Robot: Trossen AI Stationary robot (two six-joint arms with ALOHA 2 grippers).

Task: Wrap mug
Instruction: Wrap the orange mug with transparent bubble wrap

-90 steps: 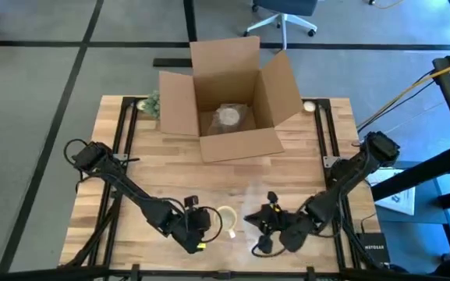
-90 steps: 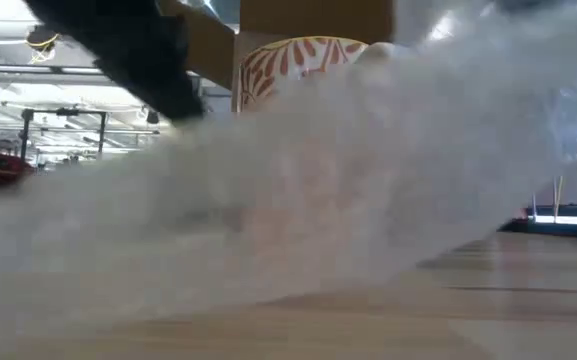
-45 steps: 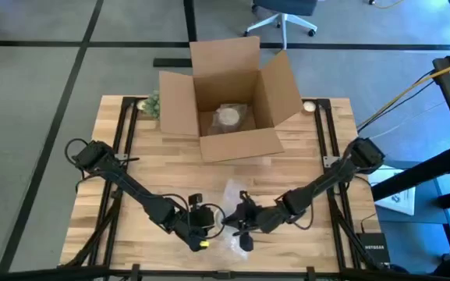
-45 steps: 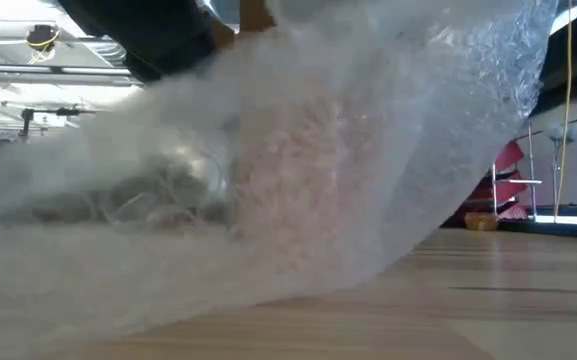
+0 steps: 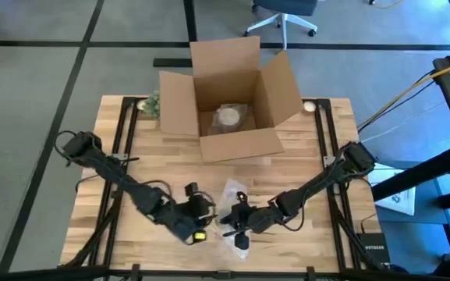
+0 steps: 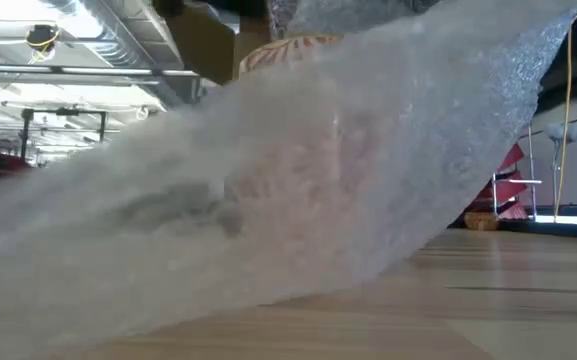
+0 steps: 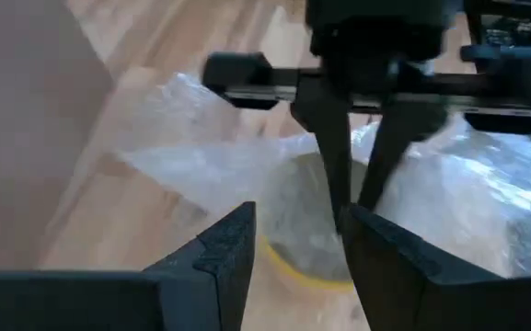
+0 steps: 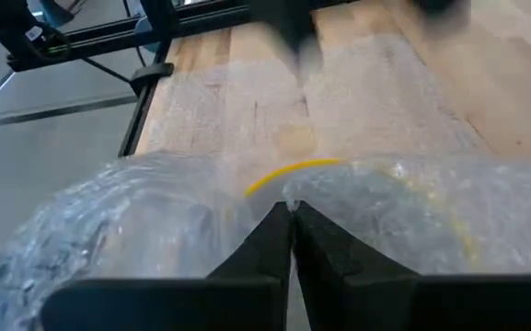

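The mug (image 6: 290, 55) is white with an orange leaf pattern and a yellow rim (image 8: 293, 170). It stands near the table's front edge, almost wholly under a clear sheet of bubble wrap (image 5: 233, 194). My right gripper (image 8: 291, 219) is at the mug's right side in the high view (image 5: 229, 221), shut on the wrap. My left gripper (image 7: 302, 250) is open just left of the mug (image 5: 207, 215), with the covered mug beyond its fingertips. My right gripper pinches a bunched part of the bubble wrap (image 8: 282, 195) between its two fingers, right above the mug's rim. The fingers come from the table's right side, slanting down. The wrap is draped over the mug, and its lower part (image 6: 168, 290) trails onto the table.
An open cardboard box (image 5: 228, 101) holding a wrapped object stands at the table's far middle. A small green thing (image 5: 151, 102) lies at its left and a small round thing (image 5: 310, 106) at its right. Bare wood lies between the box and the grippers.
My right gripper has gone toward the table's left edge, staying shut on the bubble wrap. The wrap has been drawn up and over the mug, which now shows mostly through it. My left gripper has stayed beside the mug.
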